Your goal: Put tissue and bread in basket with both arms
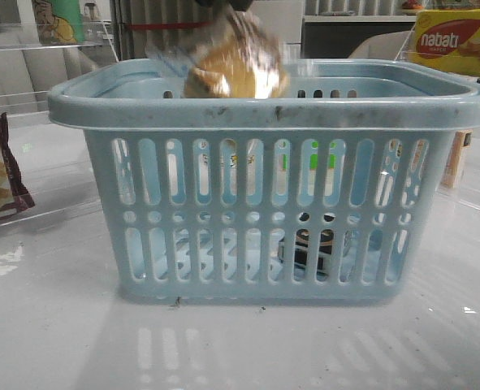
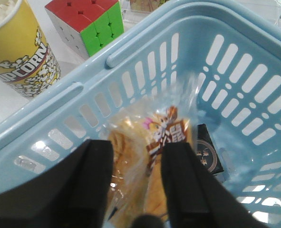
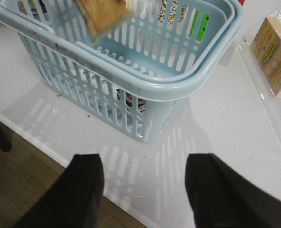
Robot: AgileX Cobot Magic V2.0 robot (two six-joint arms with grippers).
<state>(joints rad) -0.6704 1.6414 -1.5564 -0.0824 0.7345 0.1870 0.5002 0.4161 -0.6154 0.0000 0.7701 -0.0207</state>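
Observation:
The pale-blue basket [image 1: 272, 114] stands mid-table. The bread [image 1: 238, 69], a clear bag of golden bread, falls blurred just above the basket's rim. In the left wrist view my left gripper [image 2: 138, 164] is open above the bread [image 2: 152, 156], with the basket's inside below it. The tissue [image 2: 208, 154], a dark pack, lies on the basket floor and shows through the slots [image 1: 314, 248]. My right gripper [image 3: 142, 185] is open and empty, over the table's front edge, back from the basket [image 3: 178, 88].
A popcorn cup [image 2: 16, 47] and a colour cube [image 2: 85, 23] stand behind the basket. A maroon-edged cracker bag [image 1: 0, 166] lies left. A yellow nabati box [image 1: 455, 41] and a small carton [image 3: 276, 54] are on the right. The table edge and floor [image 3: 21, 190] lie below the right gripper.

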